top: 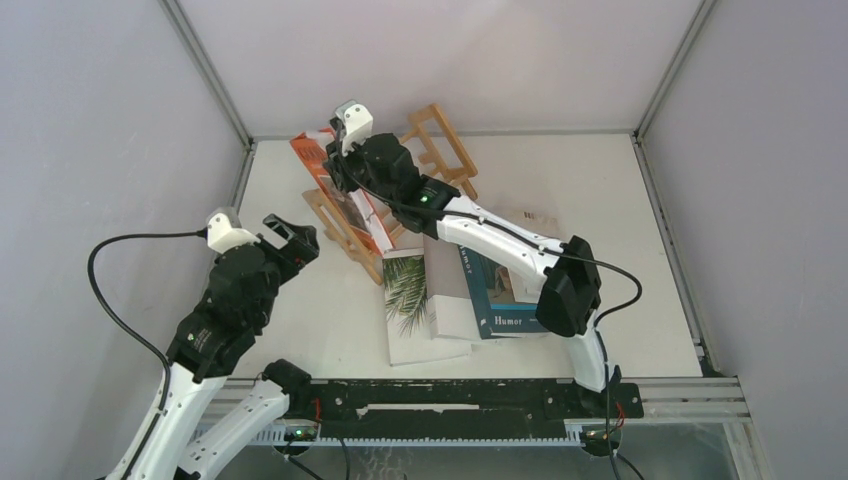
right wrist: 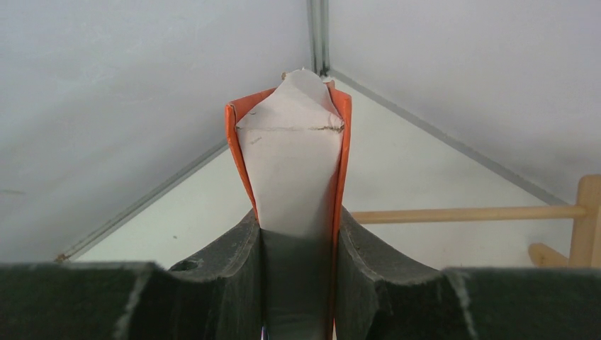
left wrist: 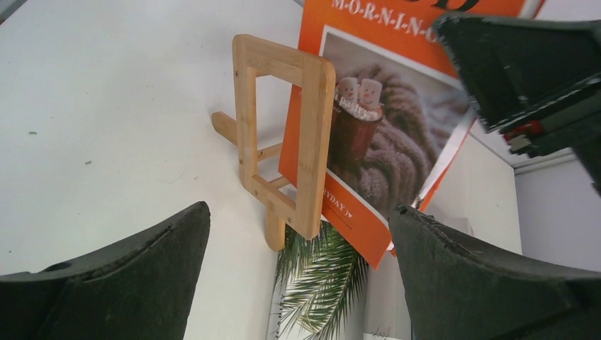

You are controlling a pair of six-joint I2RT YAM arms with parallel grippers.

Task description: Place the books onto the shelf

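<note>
- Right fingers point(right wrist: 223, 273) are pinched narrow on the orange book point(right wrist: 290, 177); in the right wrist view I see its page edge squeezed between both pads, the orange covers flaring out above them.
- Left fingers point(left wrist: 127, 283) are spread wide with nothing between them, hanging over the bare table point(top: 600, 200) to the left of the shelf point(top: 442, 150).
- From overhead, I see the shelf sitting diagonally near the back of the table, one ladder-like end frame towards my left arm and the other towards the back wall.
- My right arm reaches across from the right, and its fingers hold the orange book from the side at the left end of the shelf.
- Through the left wrist camera, the book's cover shows a mug with marshmallows on knitted wool, and it leans tilted just behind the near end frame.
- I cannot tell whether its bottom edge rests on the slats.
- On the table just in front of the shelf lies the palm-leaf book point(top: 408, 300), flat and face up.
- Beside it on the right lies the grey-white book point(top: 448, 290), touching or overlapping it.
- Further right is the teal Humor book point(top: 505, 310), flat, partly hidden under my right arm.
</note>
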